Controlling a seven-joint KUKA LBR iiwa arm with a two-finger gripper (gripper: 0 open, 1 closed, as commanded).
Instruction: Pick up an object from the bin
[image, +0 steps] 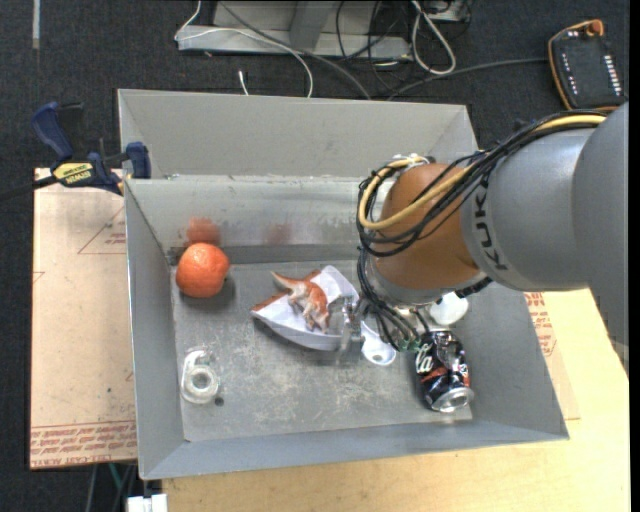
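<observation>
A: Item at the claw (350, 328)?
B: Pale grey-white boat-shaped dish (292, 326), orange toy dinosaur (306, 294) inside, middle of bin (280, 395); claw at its 3 o'clock edge.
A: Claw state?
B: Cannot tell. Crushed can (441, 375) at 4 o'clock.

ball (203, 270) lies left of dish (287, 323), can (441, 372) right.

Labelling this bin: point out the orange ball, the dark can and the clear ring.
orange ball (203, 270): camera view, its middle.
dark can (441, 373): camera view, its side.
clear ring (188, 381): camera view, its left rim.
</observation>
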